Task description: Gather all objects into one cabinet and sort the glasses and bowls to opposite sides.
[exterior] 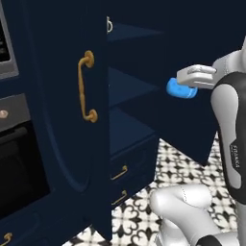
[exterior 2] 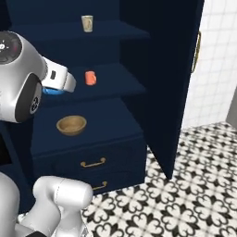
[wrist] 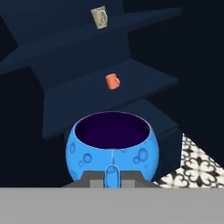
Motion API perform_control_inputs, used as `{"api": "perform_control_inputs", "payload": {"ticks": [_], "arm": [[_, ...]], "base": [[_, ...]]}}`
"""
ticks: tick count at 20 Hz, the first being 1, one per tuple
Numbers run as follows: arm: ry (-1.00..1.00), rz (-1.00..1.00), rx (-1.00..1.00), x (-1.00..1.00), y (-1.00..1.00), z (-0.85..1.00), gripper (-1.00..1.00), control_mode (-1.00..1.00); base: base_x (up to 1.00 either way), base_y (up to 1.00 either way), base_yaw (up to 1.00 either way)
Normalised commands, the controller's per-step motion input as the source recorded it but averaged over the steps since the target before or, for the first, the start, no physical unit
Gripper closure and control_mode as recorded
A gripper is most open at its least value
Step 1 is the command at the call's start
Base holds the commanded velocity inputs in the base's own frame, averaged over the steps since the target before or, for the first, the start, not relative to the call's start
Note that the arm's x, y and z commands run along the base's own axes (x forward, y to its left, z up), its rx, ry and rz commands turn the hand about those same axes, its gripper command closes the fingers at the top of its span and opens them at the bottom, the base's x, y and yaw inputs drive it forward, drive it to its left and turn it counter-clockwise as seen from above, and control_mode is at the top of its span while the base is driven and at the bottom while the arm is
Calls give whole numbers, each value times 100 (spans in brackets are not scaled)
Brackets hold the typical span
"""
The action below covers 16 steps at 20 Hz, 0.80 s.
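— How was the tool (wrist: pixel 112 178) found?

— It was seen clamped on the bright blue mug (wrist: pixel 112 151), at the bottom centre of the hand view; the handle of the mug was pinched between the two finger tips, and the dark inside was turned up toward the camera. In the left base view the blue mug (exterior: pixel 181 89) was seen at the right of centre, under the white hand and in front of the open cabinet (exterior: pixel 129 86). In the right base view only a sliver of the blue mug (exterior 2: pixel 52 91) was visible at the left edge, beside the arm's white wrist.

— And where were the other things placed?

— The orange-red mug (exterior 2: pixel 90 77) was seen on a middle shelf, just right of the hand in the right base view. The beige mug (exterior 2: pixel 87 23) was seen on the shelf above it, at the upper centre. The tan wooden bowl (exterior 2: pixel 71 125) was seen on the lowest shelf, at the left of centre, above the brass-pulled drawers (exterior 2: pixel 92 163).

— Was anything else noted?

— A curved brass handle (exterior: pixel 85 87) was seen on the open door at the centre left of the left base view, and a patterned floor (exterior 2: pixel 176 203) at the lower right of the right base view.
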Motion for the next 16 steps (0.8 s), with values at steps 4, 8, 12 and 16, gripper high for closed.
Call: {"api": "perform_control_inputs", "payload": {"ticks": [4,8,12,16], "arm": [[0,0,0,0,0,0,100,100],[0,0,0,0,0,0,100,100],[0,0,0,0,0,0,100,100],[0,0,0,0,0,0,100,100]], "base": [[34,-3,41],[7,-22,44],[0,-56,30],[9,-39,30]]}}
